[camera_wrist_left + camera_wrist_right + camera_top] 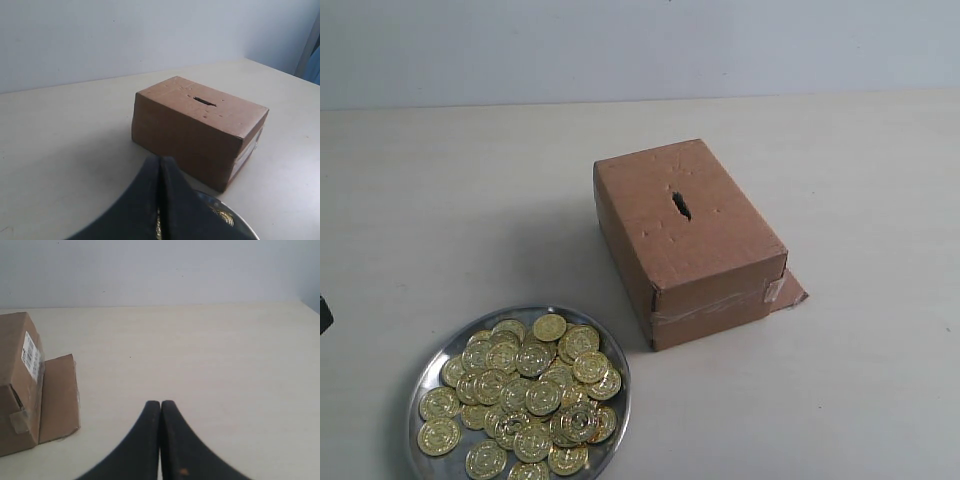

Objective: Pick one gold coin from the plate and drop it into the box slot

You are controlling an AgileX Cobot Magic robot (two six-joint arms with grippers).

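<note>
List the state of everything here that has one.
box: closed, taped at one end
flap: loose, flat on the table
slot: clear
plate: heaped with coins
left fingers: shut, nothing held
right fingers: shut, nothing held

Shiny silver plate (432, 365) heaped with gold coins (535, 395), near brown box (705, 250); dark ragged slot (681, 205) centred on top face
</note>
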